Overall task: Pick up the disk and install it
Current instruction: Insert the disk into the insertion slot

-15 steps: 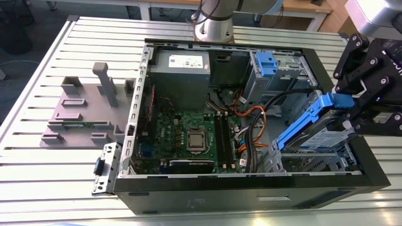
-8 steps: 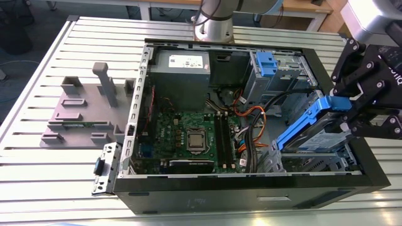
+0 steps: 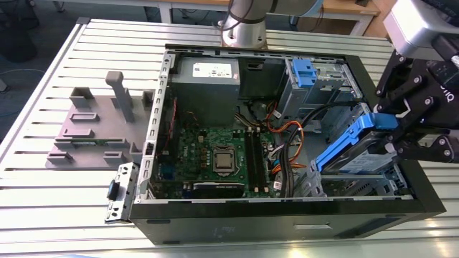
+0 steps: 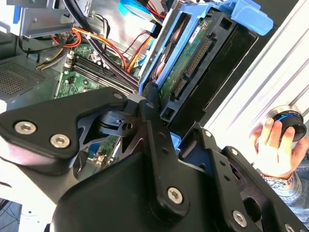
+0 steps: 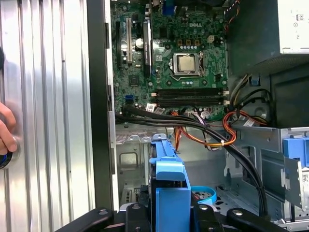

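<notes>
The disk (image 3: 350, 146), a silver-grey drive in a blue plastic carrier bracket, hangs tilted over the drive bay in the corner of the open computer case (image 3: 287, 220) at the exterior view's right. My gripper (image 3: 393, 131) is shut on its raised end, with black fingers on both sides of the blue frame. In the second wrist view the disk (image 4: 193, 58) shows its connector edge and green board beyond one finger (image 4: 153, 116). In the first wrist view the blue carrier (image 5: 166, 179) stands between my fingers, above the bay floor.
Inside the case lie the motherboard (image 3: 215, 156), orange and black cables (image 3: 287, 134), a grey power supply (image 3: 208, 75) and a blue-tabbed drive cage (image 3: 305, 72). A grey stand with posts (image 3: 100, 123) sits on the slatted table. A hand (image 4: 273, 150) holds a round knob beside the case.
</notes>
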Robot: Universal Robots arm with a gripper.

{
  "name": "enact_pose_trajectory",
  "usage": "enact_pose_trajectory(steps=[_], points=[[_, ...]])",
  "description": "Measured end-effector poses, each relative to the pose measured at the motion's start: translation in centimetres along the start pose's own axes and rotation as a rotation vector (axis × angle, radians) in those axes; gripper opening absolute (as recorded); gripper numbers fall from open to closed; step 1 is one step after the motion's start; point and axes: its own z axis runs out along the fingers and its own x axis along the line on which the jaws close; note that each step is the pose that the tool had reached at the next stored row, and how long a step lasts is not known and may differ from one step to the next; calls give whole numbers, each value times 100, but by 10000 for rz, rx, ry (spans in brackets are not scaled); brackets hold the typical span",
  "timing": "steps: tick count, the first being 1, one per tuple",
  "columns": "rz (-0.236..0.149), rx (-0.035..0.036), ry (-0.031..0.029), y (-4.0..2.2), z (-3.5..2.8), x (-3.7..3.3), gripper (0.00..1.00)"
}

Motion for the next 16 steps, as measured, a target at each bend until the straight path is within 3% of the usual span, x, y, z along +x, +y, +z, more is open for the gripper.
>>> enact_pose_trajectory(steps=[16], points=[[0, -1, -1, -2, 114, 12, 36]])
